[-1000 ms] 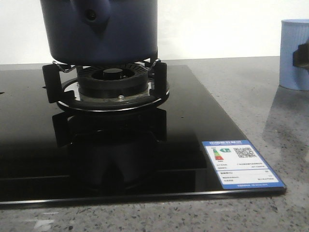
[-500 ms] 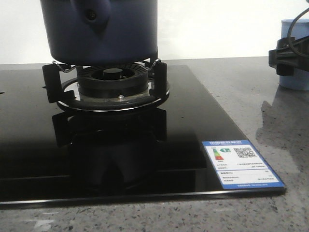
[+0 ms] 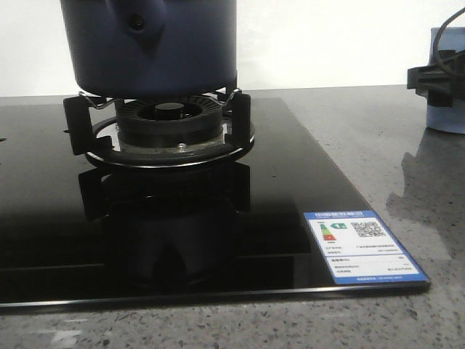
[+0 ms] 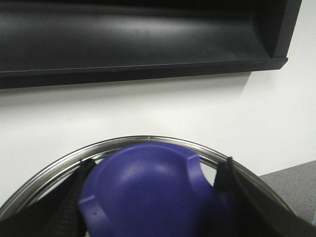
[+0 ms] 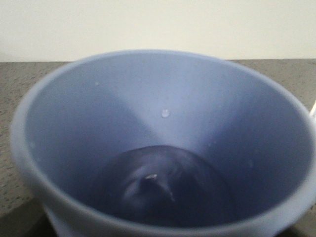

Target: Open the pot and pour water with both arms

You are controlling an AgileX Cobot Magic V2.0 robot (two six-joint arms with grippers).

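Front view: the pot (image 3: pixel 149 45) sits upper left on the burner (image 3: pixel 168 123); my right gripper (image 3: pixel 438 76) meets the cup (image 3: pixel 449 109) at the right edge. My left gripper (image 4: pixel 153 197) clasps the blue lid knob (image 4: pixel 148 190); my right one is closed on the cup.

A dark navy-blue round matte pot (image 3: pixel 149 45) is seen on a glossy black glass hob (image 3: pixel 182 218). The grey stone table (image 3: pixel 378 145) is speckled. A pale blue plastic cup (image 5: pixel 163 143) is shown.
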